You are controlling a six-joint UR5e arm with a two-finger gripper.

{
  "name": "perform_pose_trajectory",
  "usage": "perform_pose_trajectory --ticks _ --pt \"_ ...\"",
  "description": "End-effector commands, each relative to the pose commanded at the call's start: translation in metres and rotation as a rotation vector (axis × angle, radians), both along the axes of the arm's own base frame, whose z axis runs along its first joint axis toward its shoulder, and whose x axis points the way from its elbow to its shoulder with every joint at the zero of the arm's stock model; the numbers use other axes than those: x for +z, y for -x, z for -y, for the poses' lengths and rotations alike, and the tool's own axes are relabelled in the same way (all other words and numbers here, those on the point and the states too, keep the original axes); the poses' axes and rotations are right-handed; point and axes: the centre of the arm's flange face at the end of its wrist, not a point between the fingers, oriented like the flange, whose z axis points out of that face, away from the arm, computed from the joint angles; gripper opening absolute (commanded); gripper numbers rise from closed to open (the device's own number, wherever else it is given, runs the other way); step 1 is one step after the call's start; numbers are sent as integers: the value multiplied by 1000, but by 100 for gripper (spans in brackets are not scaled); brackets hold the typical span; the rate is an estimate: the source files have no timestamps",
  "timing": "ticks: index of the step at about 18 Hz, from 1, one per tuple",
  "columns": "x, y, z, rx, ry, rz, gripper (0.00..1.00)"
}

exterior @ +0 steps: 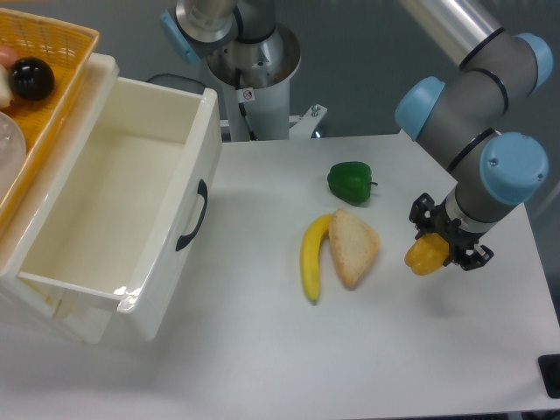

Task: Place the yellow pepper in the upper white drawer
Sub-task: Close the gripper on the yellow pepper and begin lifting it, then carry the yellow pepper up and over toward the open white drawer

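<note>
The yellow pepper (424, 255) is glossy yellow-orange and sits between the black fingers of my gripper (439, 244) at the right side of the table, held well above the surface. The gripper is shut on it. The upper white drawer (157, 223) is pulled open at the left, a deep cream-white cavity with a black curved handle (192, 216) on its front. The cavity looks empty. The drawer is far to the left of the gripper.
A green bell pepper (351, 181), a slice of bread (353, 246) and a banana (313, 256) lie between the gripper and the drawer. A yellow woven basket (48, 52) holding a dark ball (32, 78) sits above the drawer at top left. The robot base (254, 66) stands behind.
</note>
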Motion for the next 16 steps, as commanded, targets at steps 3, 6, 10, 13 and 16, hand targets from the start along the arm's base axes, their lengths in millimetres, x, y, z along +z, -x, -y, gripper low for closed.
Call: perform_pose_trajectory --ticks 3,6,10,13,16 --pt "2 -1 -2 4 -21 6 29" --pt "9 -7 6 23 -55 20 29" --pt "38 -43 23 52 -104 43 29" --pt "73 -74 26 128 -127 72 29" --pt "108 -100 23 186 -188 95 29"
